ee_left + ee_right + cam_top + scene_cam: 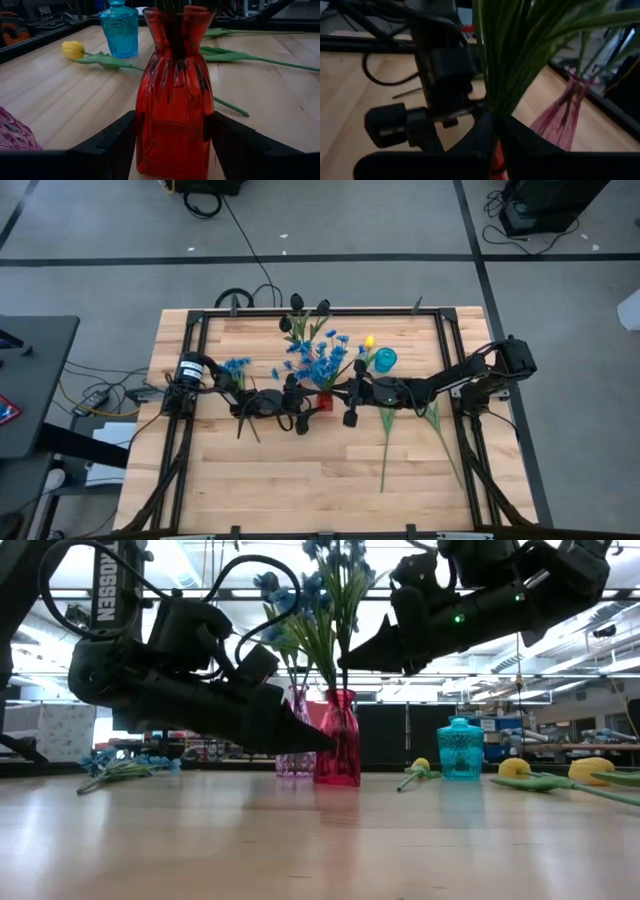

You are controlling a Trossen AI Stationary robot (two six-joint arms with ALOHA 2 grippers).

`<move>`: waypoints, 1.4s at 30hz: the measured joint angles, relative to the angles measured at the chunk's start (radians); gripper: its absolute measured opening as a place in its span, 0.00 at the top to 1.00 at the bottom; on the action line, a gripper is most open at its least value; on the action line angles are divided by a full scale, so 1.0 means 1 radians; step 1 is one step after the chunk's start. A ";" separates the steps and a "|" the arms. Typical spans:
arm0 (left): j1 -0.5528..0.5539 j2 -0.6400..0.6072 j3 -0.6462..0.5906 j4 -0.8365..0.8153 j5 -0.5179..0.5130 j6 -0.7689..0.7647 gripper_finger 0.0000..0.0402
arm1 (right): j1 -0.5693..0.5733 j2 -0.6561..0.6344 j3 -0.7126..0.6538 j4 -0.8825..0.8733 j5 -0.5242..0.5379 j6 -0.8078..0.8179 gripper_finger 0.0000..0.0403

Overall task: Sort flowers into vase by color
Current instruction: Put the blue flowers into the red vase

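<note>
Left gripper (172, 145) has its fingers spread wide either side of the red vase (172, 100) mid-bench, about touching it. Right gripper (495, 125) fingers are pinched on the blue flowers' (322, 360) stems standing in that vase.

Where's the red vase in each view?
High: red vase at table centre, between the two arms, under blue flowers.
Low: centre, at, right of the pink vase.
Left wrist: fills the centre, at, between that arm's fingers.
Right wrist: only a red sliver low down, at, mostly hidden behind stems.
Shared landmark: teal vase, also and.
</note>
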 joint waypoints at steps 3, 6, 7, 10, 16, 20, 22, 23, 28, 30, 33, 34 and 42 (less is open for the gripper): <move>0.000 0.000 0.000 0.026 0.001 0.003 0.41 | -0.019 0.000 0.000 -0.009 -0.062 0.022 0.90; 0.000 0.000 0.000 0.041 0.002 0.004 0.41 | -0.031 0.000 0.000 -0.012 -0.096 0.036 0.87; 0.000 0.000 0.000 0.041 0.003 0.004 0.41 | -0.033 0.000 0.000 -0.016 -0.096 0.038 0.85; 0.000 0.000 0.000 0.042 0.003 0.017 0.41 | -0.034 0.000 0.000 -0.037 -0.097 0.038 0.79; 0.000 0.000 -0.001 0.066 0.003 0.054 0.41 | -0.034 0.000 0.000 -0.050 -0.103 0.062 0.61; -0.001 0.000 -0.001 0.056 0.005 0.052 0.41 | -0.034 -0.008 0.000 -0.061 -0.103 0.063 0.53; 0.000 0.000 -0.005 0.053 0.003 0.050 0.41 | -0.032 -0.022 0.000 -0.075 -0.098 0.063 0.50; 0.000 0.000 -0.008 0.051 0.003 0.048 0.41 | -0.032 -0.031 0.000 -0.085 -0.095 0.062 0.49; 0.002 0.000 -0.015 0.036 0.001 0.023 0.41 | -0.032 -0.079 0.000 -0.175 -0.070 0.080 0.45; 0.003 0.000 -0.015 0.025 0.002 0.022 0.41 | -0.032 -0.100 0.000 -0.209 -0.070 0.090 0.43; 0.003 0.000 -0.015 0.022 -0.001 0.022 0.40 | -0.026 -0.132 0.000 -0.267 -0.070 0.119 0.41; 0.003 0.000 -0.015 0.019 -0.002 0.022 0.39 | -0.021 -0.141 0.000 -0.287 -0.070 0.128 0.40; 0.003 0.000 -0.015 0.009 -0.006 0.022 0.24 | 0.039 -0.189 0.000 -0.440 -0.019 0.208 0.39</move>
